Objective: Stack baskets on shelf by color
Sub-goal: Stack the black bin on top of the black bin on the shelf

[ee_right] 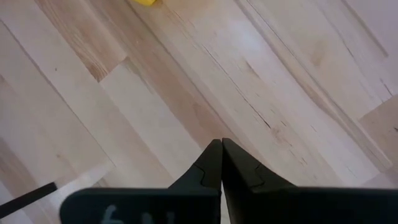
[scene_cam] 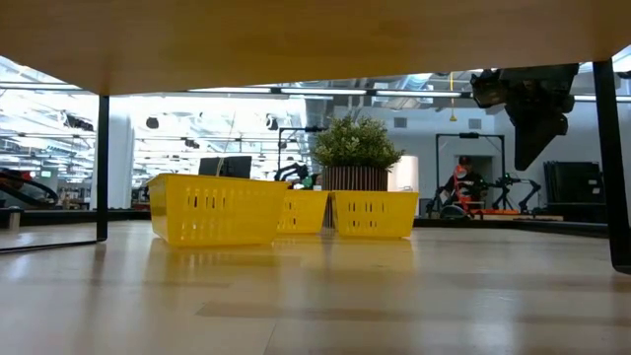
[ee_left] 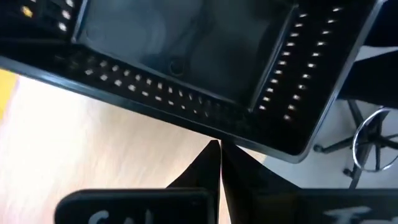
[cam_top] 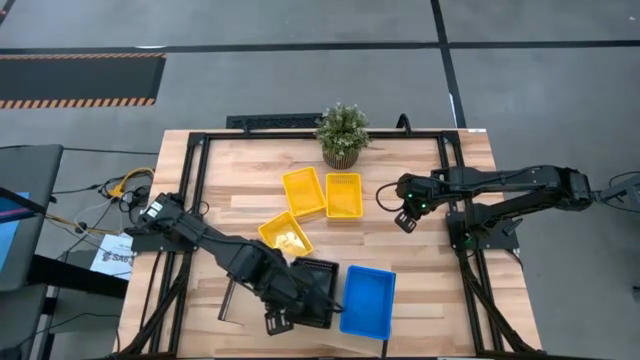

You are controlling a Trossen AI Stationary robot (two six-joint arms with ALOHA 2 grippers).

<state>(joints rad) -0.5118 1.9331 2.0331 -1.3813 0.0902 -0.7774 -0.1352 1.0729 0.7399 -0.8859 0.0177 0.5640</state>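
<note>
From above, the left gripper (cam_top: pixel 283 322) sits at the near edge of the black basket (cam_top: pixel 316 292), beside the blue basket (cam_top: pixel 367 301); three yellow baskets (cam_top: pixel 304 192) lie mid-table, and the right gripper (cam_top: pixel 404 220) waits beside them. At table level only the yellow ones show. The left wrist view shows its fingers (ee_left: pixel 214 163) pressed together, empty, against the black rim, so the black basket seems the step in hand; next, open and grasp that rim.

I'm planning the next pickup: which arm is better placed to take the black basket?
Left. The left gripper is already at the black basket near the table's front edge, fingers shut. The right gripper hangs over bare wood beside the yellow baskets, far away.
</note>
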